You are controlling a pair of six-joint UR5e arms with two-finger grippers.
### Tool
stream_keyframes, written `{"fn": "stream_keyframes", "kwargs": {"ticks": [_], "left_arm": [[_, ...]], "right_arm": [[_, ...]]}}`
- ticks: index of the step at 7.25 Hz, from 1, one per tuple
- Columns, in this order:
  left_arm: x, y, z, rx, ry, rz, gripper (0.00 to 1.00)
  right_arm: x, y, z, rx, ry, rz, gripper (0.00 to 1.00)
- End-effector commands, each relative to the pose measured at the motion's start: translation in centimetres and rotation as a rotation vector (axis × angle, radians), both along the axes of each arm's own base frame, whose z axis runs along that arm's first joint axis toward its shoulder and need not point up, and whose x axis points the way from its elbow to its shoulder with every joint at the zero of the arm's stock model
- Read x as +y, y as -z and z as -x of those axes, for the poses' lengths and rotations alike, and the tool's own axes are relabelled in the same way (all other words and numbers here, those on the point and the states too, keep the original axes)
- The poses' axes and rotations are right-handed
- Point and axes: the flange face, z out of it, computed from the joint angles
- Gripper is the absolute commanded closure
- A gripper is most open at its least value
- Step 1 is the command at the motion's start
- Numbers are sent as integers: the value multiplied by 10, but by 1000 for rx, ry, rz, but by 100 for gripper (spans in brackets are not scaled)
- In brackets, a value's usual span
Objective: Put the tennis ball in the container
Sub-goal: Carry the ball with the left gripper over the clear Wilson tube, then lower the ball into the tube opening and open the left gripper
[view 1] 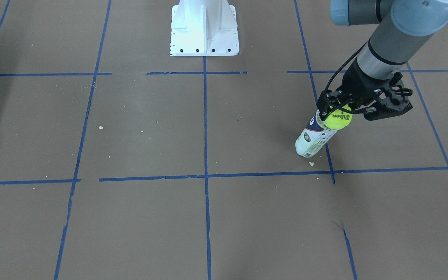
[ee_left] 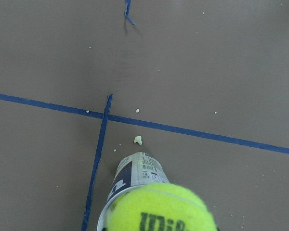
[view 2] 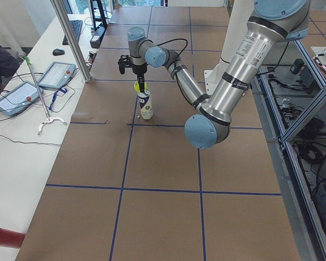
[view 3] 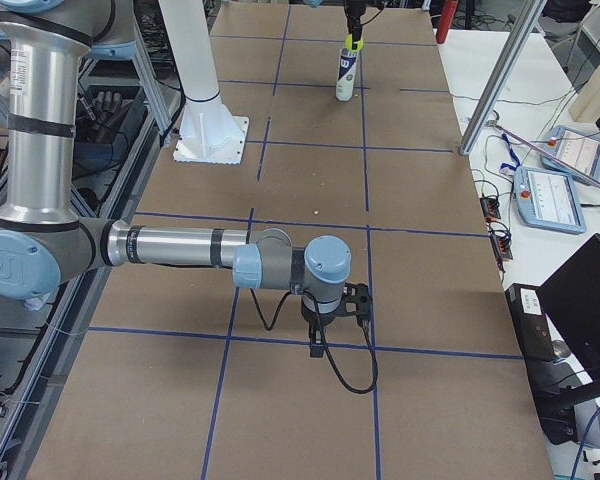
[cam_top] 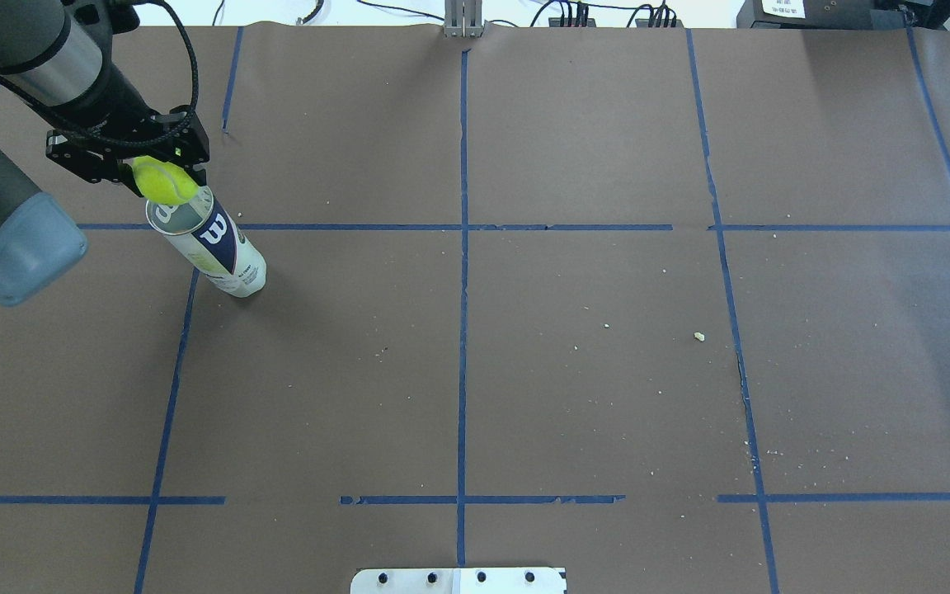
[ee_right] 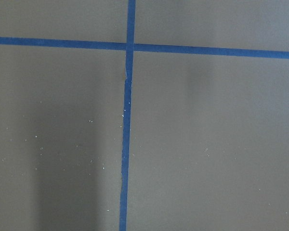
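The neon yellow-green tennis ball [view 1: 337, 118] with black "Wilson" print sits between the fingers of my left gripper [view 1: 338, 112], which is shut on it. It hangs right at the open mouth of the container [view 1: 315, 138], a clear can with a white and dark-blue label standing upright on the brown table. From overhead, the ball [cam_top: 163, 181] covers the far rim of the can [cam_top: 215, 247]. The left wrist view shows the ball [ee_left: 161, 209] just over the can [ee_left: 135, 171]. My right gripper [view 3: 320, 345] points down at bare table far away; I cannot tell whether it is open.
Blue tape lines [cam_top: 463, 227] divide the brown table into a grid, with small crumbs [view 1: 311, 163] near the can's foot. The white robot pedestal [view 1: 204, 27] stands at the table's edge. A side bench with tablets [view 2: 22, 95] and a metal post [view 2: 70, 38] lies beyond the can.
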Motion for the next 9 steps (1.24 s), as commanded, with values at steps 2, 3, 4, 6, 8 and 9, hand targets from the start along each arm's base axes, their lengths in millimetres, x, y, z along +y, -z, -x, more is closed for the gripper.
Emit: {"fn": "stream_keyframes", "kwargs": {"ticks": [2,3,4,6,8,9], "left_arm": [[1,-1,1,-1,0,2,85],[1,-3,0,-3,-2,6,71],[3,-7,-2,-6,-6,10,54],[7,-9,-9,-7,-19,13,30],[10,-7,-11,-6,-24,8,0],[10,-6,-10,-4,-24,5,0]], "right_arm": [[0,-1,0,0,0,2,0],[0,0,0,0,0,-1,0],[0,0,0,0,0,1,0],[0,-1,0,0,0,2,0],[0,-1,0,0,0,1,0],[0,0,0,0,0,1,0]]}}
